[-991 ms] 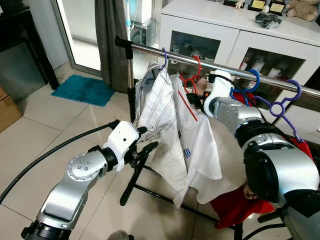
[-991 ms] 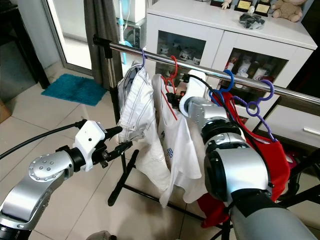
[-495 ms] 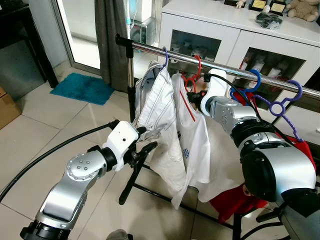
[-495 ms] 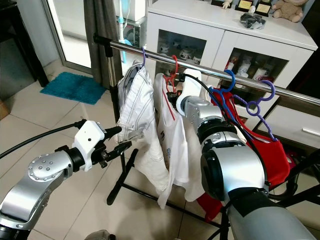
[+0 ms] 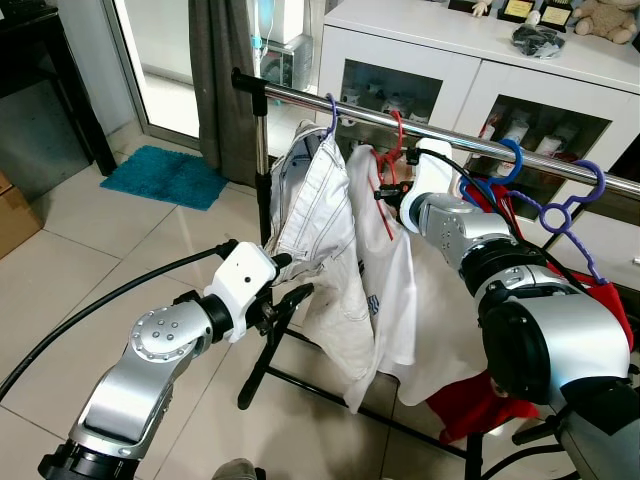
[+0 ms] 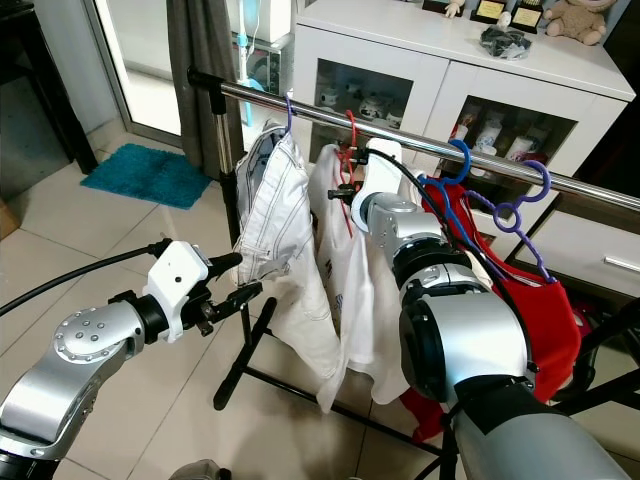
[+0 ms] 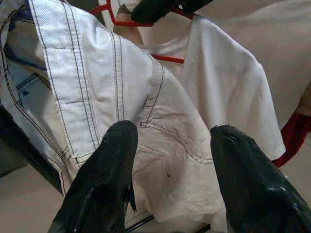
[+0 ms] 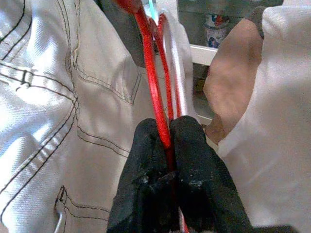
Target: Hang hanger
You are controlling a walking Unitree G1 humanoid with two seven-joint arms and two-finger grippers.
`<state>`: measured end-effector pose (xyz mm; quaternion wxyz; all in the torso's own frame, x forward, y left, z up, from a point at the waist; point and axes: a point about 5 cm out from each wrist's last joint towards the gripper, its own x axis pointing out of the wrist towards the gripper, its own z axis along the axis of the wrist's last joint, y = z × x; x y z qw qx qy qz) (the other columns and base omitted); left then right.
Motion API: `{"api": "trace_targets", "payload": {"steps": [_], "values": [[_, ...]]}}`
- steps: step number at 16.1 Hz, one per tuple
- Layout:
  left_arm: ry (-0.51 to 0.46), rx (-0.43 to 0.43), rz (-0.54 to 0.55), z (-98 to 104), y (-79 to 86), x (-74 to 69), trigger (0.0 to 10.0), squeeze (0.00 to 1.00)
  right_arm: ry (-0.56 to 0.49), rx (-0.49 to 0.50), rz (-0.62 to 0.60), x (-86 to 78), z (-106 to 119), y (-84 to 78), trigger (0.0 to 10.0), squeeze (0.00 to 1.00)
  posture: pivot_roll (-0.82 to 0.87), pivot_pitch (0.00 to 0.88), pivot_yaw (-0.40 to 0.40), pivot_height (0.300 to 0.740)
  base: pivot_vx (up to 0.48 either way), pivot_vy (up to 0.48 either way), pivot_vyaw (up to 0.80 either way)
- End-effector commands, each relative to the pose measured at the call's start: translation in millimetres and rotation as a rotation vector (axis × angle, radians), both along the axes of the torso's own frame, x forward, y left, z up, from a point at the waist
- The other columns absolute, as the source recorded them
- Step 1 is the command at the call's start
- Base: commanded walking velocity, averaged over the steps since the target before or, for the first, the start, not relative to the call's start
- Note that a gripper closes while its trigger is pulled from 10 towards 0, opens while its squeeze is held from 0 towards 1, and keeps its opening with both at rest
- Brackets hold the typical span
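Item: red hanger (image 5: 388, 160) carrying a white T-shirt (image 5: 398, 290), upper centre of the left eye view.

Change noted: against the pictures of a second ago, the right gripper (image 5: 385, 192) has hardly moved under the steel rail (image 5: 440, 140); the hanger's hook, which was then already over the rail, is still there, and the shirt hangs much as before. Judgement: the hang looks nearly or fully made, with release the step left.

Right gripper: fingers pressed together on the hanger's thin red wire just below the hook, seen plainly in the right wrist view (image 8: 167, 145).

Left gripper (image 5: 287, 285): centre left of frame, fingers spread apart, hovering at the hem of the white jeans (image 5: 320, 225) on the neighbouring purple hanger (image 5: 329, 112); gripping nothing.

Condition of hanger: slim red wire or plastic, hook at the rail between the purple hook and a blue hanger (image 5: 508, 160). Shirt collar draped over its shoulders; cloth falls loosely toward lower centre.
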<state>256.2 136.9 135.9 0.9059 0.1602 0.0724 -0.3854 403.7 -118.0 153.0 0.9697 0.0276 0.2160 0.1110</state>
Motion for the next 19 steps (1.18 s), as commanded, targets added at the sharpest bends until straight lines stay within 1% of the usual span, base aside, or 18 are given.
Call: {"api": "trace_targets", "payload": {"steps": [1,5,9,10,11,13,14,15,16,17,18,19], "values": [[-0.01,0.007,-0.016,3.3,-3.0,-2.4,10.0,0.0,0.015,-0.008,-0.019,-1.3,-4.4,-2.7,0.0,0.0,0.13,0.0,-0.092,0.74,0.0,0.0,0.0],[-0.01,0.01,-0.016,3.7,-2.4,-1.5,10.0,0.0,0.008,-0.013,-0.015,-1.1,-4.2,-2.1,0.0,0.0,0.14,0.0,-0.086,0.74,0.0,0.0,0.0],[-0.02,0.015,-0.017,5.0,-2.3,0.0,10.0,0.0,-0.034,-0.043,0.03,0.0,-0.8,-2.2,0.0,0.0,0.13,0.0,-0.081,0.74,0.0,0.0,0.0],[-0.035,0.012,0.0,5.1,-2.5,1.1,10.0,0.0,-0.112,-0.008,0.066,1.8,6.2,-1.7,0.0,0.0,0.13,0.0,-0.081,0.74,0.0,0.0,0.0],[-0.04,0.009,0.025,3.8,-2.5,2.1,10.0,0.0,-0.145,0.017,0.079,2.1,8.5,-3.3,0.0,0.0,0.12,0.0,-0.08,0.74,0.0,0.0,0.0],[-0.041,0.013,0.084,0.0,-1.1,4.2,10.0,0.0,-0.177,0.049,0.091,1.5,9.7,-7.8,0.0,0.0,0.11,0.0,-0.072,0.74,0.0,0.0,0.0],[-0.024,0.006,0.149,-4.1,0.3,6.6,10.0,0.0,-0.218,0.057,0.085,1.1,11.4,-14.2,0.0,0.0,0.11,0.0,-0.068,0.74,0.0,0.0,0.0],[-0.008,-0.022,0.194,-5.6,-0.1,8.7,10.0,0.0,-0.258,0.047,0.088,-0.3,11.7,-19.3,0.0,0.0,0.1,0.0,-0.062,0.74,0.0,0.0,0.0],[-0.023,-0.063,0.235,-4.5,-3.2,10.5,10.0,0.0,-0.344,0.021,0.125,-7.4,9.1,-25.7,0.0,0.0,0.09,0.0,-0.053,0.74,0.0,0.0,0.0],[-0.028,-0.066,0.251,-5.6,-3.2,10.0,10.0,0.0,-0.374,0.015,0.14,-11.6,8.5,-27.4,0.0,0.0,0.09,0.0,-0.047,0.74,0.0,0.0,0.0],[-0.026,-0.066,0.257,-6.5,-3.0,9.5,10.0,0.0,-0.382,0.017,0.145,-13.6,8.1,-28.0,0.0,0.0,0.08,0.0,-0.045,0.74,0.0,0.0,0.0],[-0.004,-0.063,0.275,-10.9,-2.6,7.2,10.0,0.0,-0.407,0.005,0.163,-21.3,7.4,-30.1,0.0,0.0,0.07,0.0,-0.039,0.74,0.0,0.0,0.0]]}}
